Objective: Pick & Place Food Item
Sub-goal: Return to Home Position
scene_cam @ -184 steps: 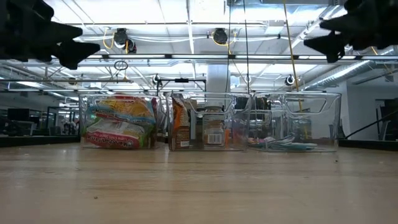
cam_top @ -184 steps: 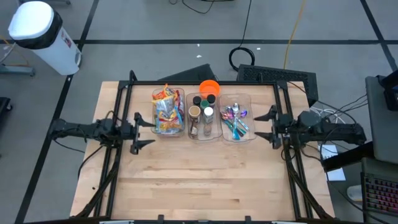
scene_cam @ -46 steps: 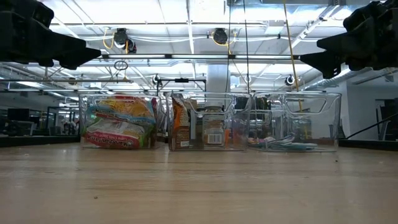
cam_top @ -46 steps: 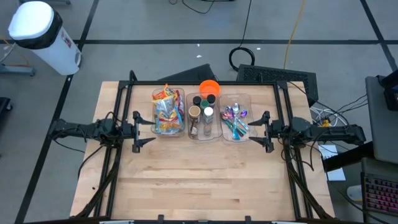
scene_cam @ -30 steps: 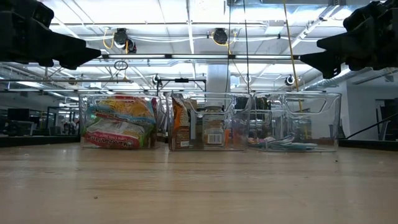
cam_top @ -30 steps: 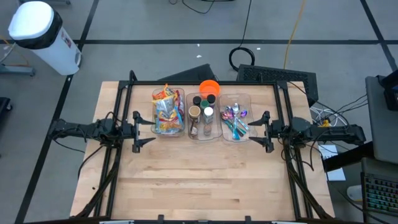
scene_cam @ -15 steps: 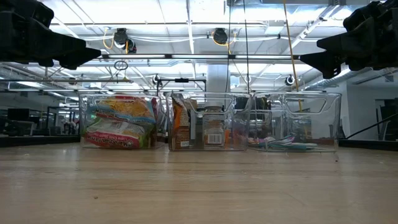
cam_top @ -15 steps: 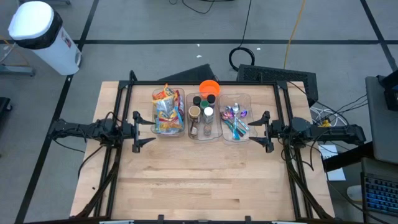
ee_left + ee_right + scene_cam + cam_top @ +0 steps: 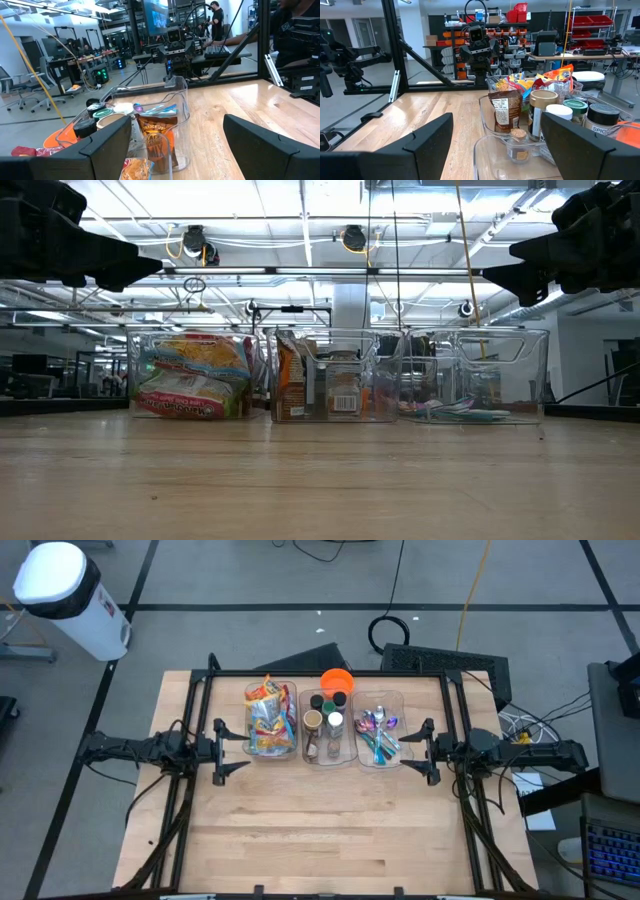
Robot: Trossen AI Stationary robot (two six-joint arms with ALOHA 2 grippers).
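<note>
Lately nothing has shifted — left gripper [image 9: 224, 752] and right gripper [image 9: 428, 751] hang spread, empty (spoons [image 9: 378, 736] binned) — job looks done.

Overhead and table-level views share the three bins [image 9: 328, 763]; wrist views face inward across them.

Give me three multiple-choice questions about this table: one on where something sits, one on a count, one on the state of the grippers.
1. The spoons lie in:
A. the left bin
B. the middle bin
C. the right bin

2. How many clear bins stand on the table?
A. two
B. three
C. four

3. The left gripper and right gripper are:
A. open and empty
B. shut on spoons
C. shut on jars

Answers: C, the high view shows them there; B, three stand in a row; A, fingers are apart with nothing between.
</note>
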